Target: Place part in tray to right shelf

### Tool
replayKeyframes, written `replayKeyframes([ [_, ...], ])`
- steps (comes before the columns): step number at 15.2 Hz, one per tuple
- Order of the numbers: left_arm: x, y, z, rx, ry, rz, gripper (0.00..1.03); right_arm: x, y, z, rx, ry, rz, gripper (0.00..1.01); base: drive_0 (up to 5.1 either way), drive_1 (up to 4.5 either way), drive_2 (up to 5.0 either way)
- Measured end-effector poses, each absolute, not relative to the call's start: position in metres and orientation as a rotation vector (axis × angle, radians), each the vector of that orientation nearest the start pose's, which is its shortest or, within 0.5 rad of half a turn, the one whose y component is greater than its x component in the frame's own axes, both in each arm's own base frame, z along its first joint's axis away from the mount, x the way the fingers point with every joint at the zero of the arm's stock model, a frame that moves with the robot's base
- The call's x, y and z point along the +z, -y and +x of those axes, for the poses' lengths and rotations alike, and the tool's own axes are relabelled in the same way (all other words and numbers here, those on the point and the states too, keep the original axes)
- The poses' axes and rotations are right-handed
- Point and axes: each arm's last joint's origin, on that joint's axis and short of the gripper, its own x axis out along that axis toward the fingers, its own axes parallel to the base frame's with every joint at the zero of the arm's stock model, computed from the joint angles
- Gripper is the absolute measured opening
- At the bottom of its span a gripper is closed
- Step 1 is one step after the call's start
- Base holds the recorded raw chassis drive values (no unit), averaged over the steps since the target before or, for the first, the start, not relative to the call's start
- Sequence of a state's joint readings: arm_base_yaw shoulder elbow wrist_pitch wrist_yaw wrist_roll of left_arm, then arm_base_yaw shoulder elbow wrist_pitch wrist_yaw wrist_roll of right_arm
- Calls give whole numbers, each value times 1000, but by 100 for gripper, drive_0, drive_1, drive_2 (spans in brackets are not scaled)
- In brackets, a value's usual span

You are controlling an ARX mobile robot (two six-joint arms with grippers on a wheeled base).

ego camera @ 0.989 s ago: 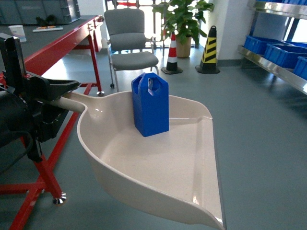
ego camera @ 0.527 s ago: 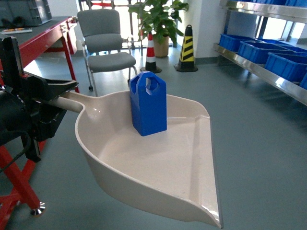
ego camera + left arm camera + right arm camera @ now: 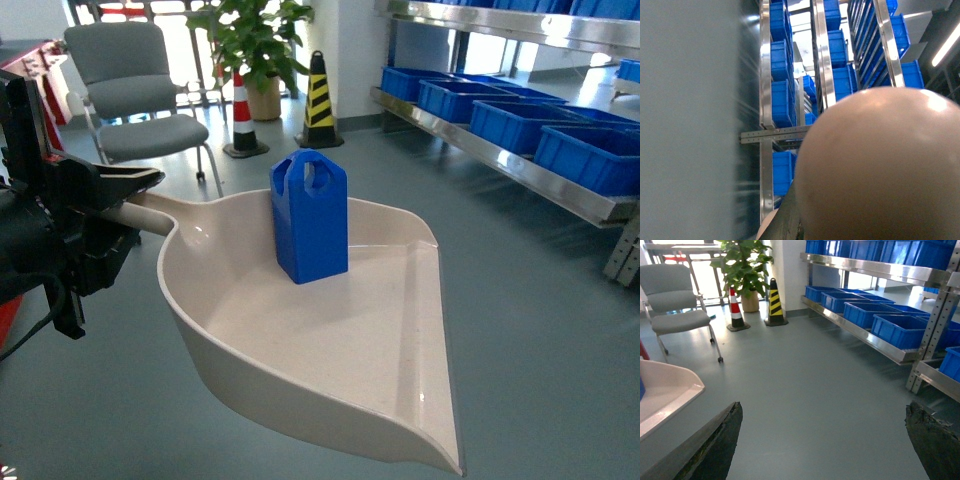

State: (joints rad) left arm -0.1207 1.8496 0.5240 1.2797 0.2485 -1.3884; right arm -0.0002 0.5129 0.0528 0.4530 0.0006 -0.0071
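one part (image 3: 311, 216), upright on tray (image 3: 330, 340) floor near the back wall, touching no side wall. tray carried level off the ground, handle clamped in left gripper (image 3: 95, 205) at far left of head view. right gripper (image 3: 825, 440) with fingers (image 3: 715, 445) wide apart, holding nothing, only grey floor between. right shelf (image 3: 520, 165) well apart on the right, blue crates (image 3: 585, 155) along its lower level. grey chair (image 3: 130, 100), potted plant (image 3: 250, 45) and two cones (image 3: 318, 95) behind. left wrist view filled only at lower right by tray handle.
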Motion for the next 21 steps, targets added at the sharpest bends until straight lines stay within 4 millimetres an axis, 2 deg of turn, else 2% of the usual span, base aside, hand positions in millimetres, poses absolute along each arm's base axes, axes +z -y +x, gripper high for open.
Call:
replayKeyframes([
  [21, 130, 45, 303, -279, -298, -1374, 15, 177, 0, 133, -1, -6, -7, 98, -160, -160, -160],
])
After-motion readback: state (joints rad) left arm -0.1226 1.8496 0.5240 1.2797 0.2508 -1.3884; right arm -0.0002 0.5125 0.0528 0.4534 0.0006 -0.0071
